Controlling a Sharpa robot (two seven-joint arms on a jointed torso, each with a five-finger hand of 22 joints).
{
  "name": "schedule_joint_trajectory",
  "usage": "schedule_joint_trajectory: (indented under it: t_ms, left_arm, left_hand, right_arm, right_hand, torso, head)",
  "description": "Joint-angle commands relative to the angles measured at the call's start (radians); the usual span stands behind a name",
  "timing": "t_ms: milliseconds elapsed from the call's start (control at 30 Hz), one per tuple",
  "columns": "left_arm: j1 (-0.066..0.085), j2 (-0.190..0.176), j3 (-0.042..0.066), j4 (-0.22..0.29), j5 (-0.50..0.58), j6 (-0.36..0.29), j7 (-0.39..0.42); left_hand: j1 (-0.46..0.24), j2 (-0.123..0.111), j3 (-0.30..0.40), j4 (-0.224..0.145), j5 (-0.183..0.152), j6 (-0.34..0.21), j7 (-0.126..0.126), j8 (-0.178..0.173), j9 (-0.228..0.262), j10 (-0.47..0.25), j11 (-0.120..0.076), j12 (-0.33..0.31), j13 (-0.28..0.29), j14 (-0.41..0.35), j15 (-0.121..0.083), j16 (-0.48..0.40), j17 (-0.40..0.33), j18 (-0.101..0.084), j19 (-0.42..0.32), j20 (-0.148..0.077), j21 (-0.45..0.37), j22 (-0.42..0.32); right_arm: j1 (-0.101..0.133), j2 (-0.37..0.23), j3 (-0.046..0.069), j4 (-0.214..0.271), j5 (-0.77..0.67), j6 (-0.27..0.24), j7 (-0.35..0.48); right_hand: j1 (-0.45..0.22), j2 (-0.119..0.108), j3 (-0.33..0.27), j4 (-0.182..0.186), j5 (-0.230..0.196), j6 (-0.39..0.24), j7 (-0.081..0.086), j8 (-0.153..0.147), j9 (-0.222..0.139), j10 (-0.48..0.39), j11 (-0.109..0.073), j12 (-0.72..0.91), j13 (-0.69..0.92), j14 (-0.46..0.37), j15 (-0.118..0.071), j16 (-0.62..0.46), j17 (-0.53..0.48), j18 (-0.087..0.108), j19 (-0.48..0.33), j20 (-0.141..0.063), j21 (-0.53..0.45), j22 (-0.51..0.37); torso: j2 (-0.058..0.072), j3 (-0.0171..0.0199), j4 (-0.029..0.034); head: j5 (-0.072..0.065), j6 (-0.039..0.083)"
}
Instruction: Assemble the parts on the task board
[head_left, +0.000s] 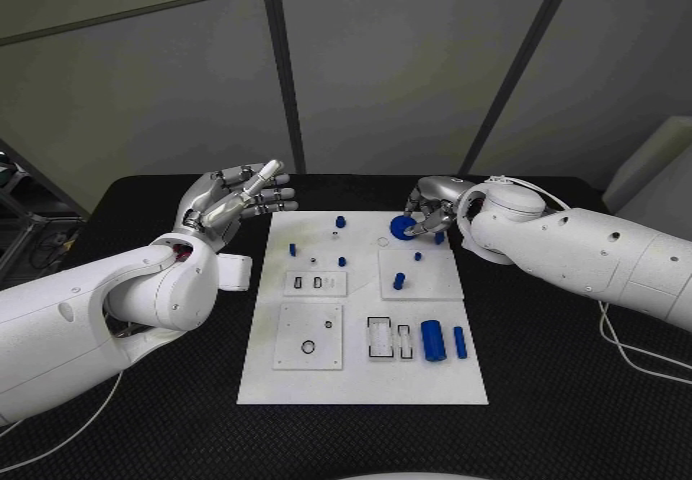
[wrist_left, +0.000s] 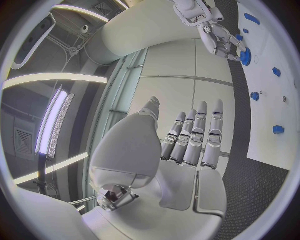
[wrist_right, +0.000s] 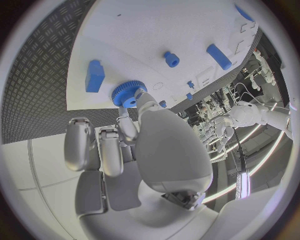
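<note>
While the left hand (head_left: 231, 203) is hovering empty with fingers apart, the right hand (head_left: 433, 205) is pinching the blue gear (head_left: 402, 227) by its toothed rim; it is looking light, rigid, likely slippery.

My head camera looks steeply down on the flat white rectangular task board (head_left: 361, 385). Each wrist camera sits close behind my palm, facing along the fingers; all three share the board's far end (wrist_left: 275, 107) (wrist_right: 144, 35).
</note>
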Motion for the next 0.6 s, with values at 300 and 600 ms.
schedule_joint_trajectory:
  t_ms: [300,600]
  left_arm:
    - [0.002,-0.001,0.001,-0.003,-0.006,0.015,0.0]
    - [0.002,-0.001,0.001,-0.006,-0.006,0.013,0.0]
  left_hand:
    - [0.003,0.011,0.001,-0.006,-0.005,-0.005,0.06,-0.004,-0.002,-0.004,0.002,-0.005,-0.001,-0.003,0.005,-0.006,0.001,0.05,0.006,-0.001,-0.001,-0.002]
    - [0.005,0.015,0.002,-0.008,-0.005,-0.005,0.061,-0.005,-0.001,-0.005,0.003,-0.005,-0.001,-0.004,0.005,-0.007,0.001,0.05,0.006,-0.001,-0.002,-0.002]
  right_arm:
    - [0.001,-0.01,0.001,0.053,-0.049,-0.108,-0.017]
    - [0.001,-0.011,0.001,0.165,-0.107,-0.201,-0.037]
  right_hand:
    - [0.01,0.013,0.035,-0.011,0.025,0.043,-0.017,0.01,0.009,0.025,-0.011,0.02,0.029,0.088,-0.019,0.009,0.18,-0.024,0.017,-0.014,0.014,0.018]
    - [0.008,0.01,0.036,-0.011,0.026,0.042,-0.017,0.007,0.008,0.027,-0.011,0.022,0.033,0.088,-0.019,0.01,0.183,-0.025,0.021,-0.014,0.017,0.025]
  torso:
    - [0.0,0.001,-0.0001]
    - [0.0,0.0006,0.0002]
  head:
    - [0.004,0.0]
    - [0.007,0.003]
